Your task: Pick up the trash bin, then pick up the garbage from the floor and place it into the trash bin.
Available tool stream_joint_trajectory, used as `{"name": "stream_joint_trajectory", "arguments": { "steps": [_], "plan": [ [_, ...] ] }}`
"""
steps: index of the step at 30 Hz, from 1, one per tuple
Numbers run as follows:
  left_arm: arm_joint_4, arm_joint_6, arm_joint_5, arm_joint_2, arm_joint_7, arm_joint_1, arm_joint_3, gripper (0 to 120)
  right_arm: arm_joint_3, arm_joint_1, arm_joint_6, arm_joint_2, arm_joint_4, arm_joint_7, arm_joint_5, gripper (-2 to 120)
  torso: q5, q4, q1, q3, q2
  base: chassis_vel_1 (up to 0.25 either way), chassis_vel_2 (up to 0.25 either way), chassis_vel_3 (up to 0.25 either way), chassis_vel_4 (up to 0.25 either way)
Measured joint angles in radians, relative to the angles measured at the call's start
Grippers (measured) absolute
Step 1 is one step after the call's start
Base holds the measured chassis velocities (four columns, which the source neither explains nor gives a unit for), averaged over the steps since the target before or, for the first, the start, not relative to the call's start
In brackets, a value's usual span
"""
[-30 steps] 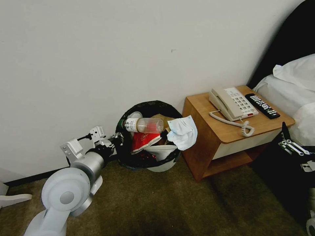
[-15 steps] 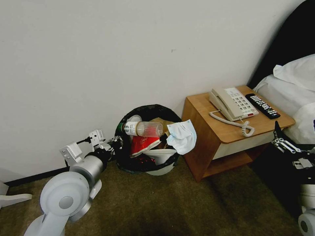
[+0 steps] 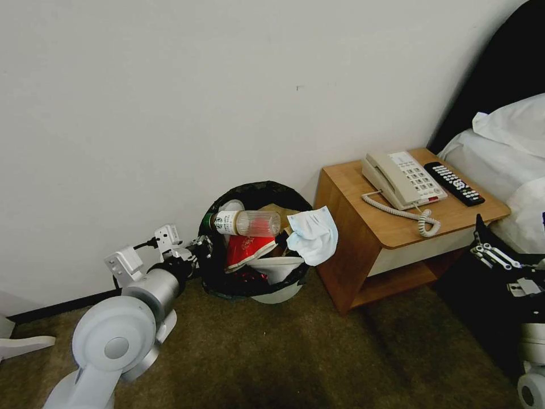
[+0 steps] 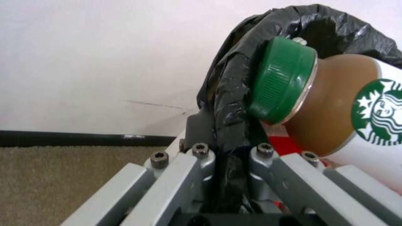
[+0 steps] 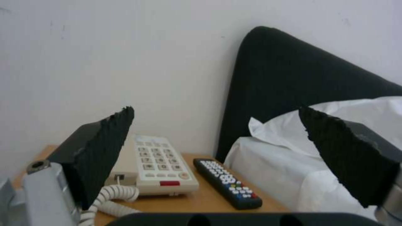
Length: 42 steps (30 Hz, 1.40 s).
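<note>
The trash bin is a white tub with a black bag over its rim, standing low over the carpet floor by the wall. Garbage fills it: a clear bottle with a green cap across the top, a pale-blue face mask hanging over the rim, a red cup and a white slipper. My left gripper is shut on the bag-covered rim. Far to the right, beside the bed, my right gripper stands open and holds nothing.
A wooden nightstand stands just right of the bin, bearing a phone and a remote. Behind it are a bed with white pillows and a black headboard. The wall lies close behind the bin.
The bin has sunk slightly and shifted a little left with my left gripper. My right gripper has drifted a little left.
</note>
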Motion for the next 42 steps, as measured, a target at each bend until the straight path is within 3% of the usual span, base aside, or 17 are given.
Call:
{"name": "stream_joint_trajectory", "arguments": {
  "steps": [32, 42],
  "plan": [
    [-0.017, 0.000, 0.009, 0.006, 0.000, 0.033, -0.018, 4, -0.016, 0.011, 0.025, 0.011, -0.022, -0.006, -0.010, 100, 0.0000, 0.0001, 0.000, 0.000, 0.000, 0.000, 0.000, 0.000, 0.000],
    [0.010, -0.001, 0.012, -0.005, 0.001, 0.001, 0.007, 4, 0.000, 0.009, 0.024, 0.002, -0.031, -0.003, -0.006, 100, 0.0000, -0.0001, 0.000, 0.000, 0.000, 0.000, 0.000, 0.000, 0.000]
  ]
}}
